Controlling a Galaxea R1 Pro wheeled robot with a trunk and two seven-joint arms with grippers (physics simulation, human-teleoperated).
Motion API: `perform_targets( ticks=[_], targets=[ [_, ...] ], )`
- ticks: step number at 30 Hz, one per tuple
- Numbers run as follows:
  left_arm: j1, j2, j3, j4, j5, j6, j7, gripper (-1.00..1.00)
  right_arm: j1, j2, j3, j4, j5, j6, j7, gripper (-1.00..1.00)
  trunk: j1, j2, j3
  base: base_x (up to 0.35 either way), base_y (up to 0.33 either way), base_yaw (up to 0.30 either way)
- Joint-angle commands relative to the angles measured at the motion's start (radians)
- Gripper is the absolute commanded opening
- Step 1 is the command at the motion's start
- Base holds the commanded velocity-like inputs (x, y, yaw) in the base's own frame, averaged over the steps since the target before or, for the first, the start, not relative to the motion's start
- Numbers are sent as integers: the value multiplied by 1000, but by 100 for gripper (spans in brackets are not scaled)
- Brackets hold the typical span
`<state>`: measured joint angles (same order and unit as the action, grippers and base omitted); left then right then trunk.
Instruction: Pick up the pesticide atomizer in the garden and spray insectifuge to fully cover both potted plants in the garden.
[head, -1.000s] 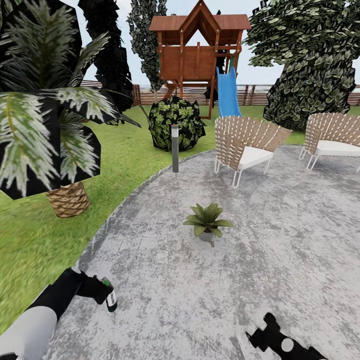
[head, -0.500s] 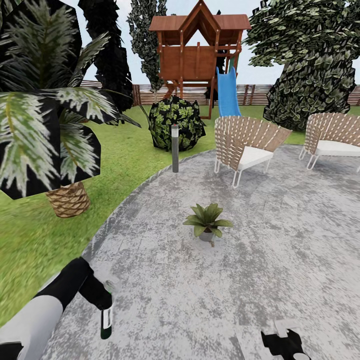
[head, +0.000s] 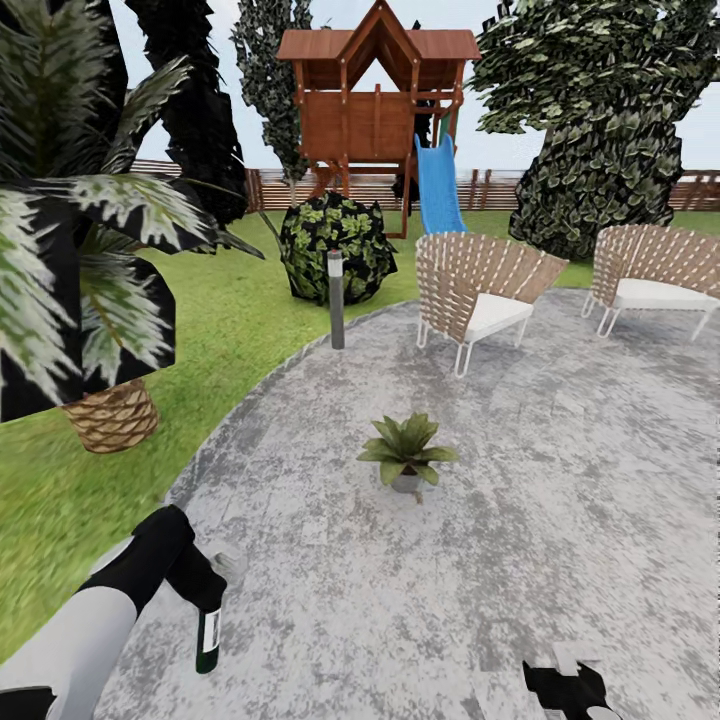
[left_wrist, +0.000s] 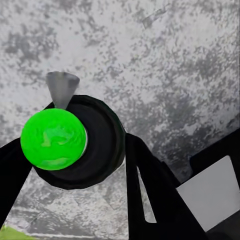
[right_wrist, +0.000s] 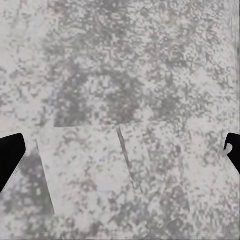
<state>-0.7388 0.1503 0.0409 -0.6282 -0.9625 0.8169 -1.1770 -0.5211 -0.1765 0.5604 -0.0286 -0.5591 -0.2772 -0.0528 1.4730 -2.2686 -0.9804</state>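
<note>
My left gripper (head: 203, 592) is shut on the pesticide atomizer (head: 208, 638), a dark bottle with a white label that hangs bottom-down over the patio at the lower left. In the left wrist view its green-lit top (left_wrist: 52, 139) sits between the dark fingers (left_wrist: 152, 192), with a small pale grey cone (left_wrist: 62, 87) beside it. One potted plant (head: 405, 452), a green rosette in a tiny grey pot, stands on the round grey patio (head: 520, 520), well ahead and right of the bottle. The other potted plant is out of view. My right gripper (head: 570, 690) hangs open low over the paving, fingertips (right_wrist: 10, 155) wide apart.
A palm with a scaly trunk (head: 110, 415) stands on the lawn at the left. A bollard light (head: 337, 300) marks the patio's far edge, beside a dark bush (head: 335, 245). Two woven chairs (head: 480, 295) (head: 655, 270) stand behind the plant, with a playhouse and blue slide (head: 436, 185) beyond.
The atomizer has swung from tilted with its green top showing to hanging bottom-down in my left gripper. My right gripper dropped toward the bottom edge. The camera shifted slightly.
</note>
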Motion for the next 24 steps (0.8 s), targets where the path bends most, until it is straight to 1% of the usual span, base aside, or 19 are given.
perform_targets(
  ticks=[1,4,6,9,13,16,19,24],
  targets=[
    [1,0,5,-2,-9,7,-8,-100,0,0,9,0,-7,-1,-4,100,0,0,-1,324,120,-268],
    [2,0,4,-2,-10,7,-5,-100,0,0,9,0,-10,-1,-4,100,0,0,-1,325,121,-257],
    [2,1,4,-3,-11,7,-5,-100,0,0,9,0,-11,-2,-5,100,0,0,-1,325,122,-129],
    [3,5,4,-3,-12,6,-3,-100,0,0,8,0,-12,-2,-4,100,0,0,-1,326,129,-28],
    [5,4,4,-3,-14,4,-1,-100,0,0,8,0,-12,-2,-5,100,0,0,-1,327,120,-2],
    [6,2,4,-3,-15,3,0,-100,0,-5,7,1,-12,-2,-5,100,0,0,-1,335,31,0],
    [6,2,4,-4,-16,2,0,-100,0,-4,7,-1,-13,-2,-5,100,0,0,-1,337,6,-30],
    [6,2,3,-4,-17,2,0,-100,0,-5,7,-2,-13,-2,-5,100,0,0,2,338,1,-215]
  ],
)
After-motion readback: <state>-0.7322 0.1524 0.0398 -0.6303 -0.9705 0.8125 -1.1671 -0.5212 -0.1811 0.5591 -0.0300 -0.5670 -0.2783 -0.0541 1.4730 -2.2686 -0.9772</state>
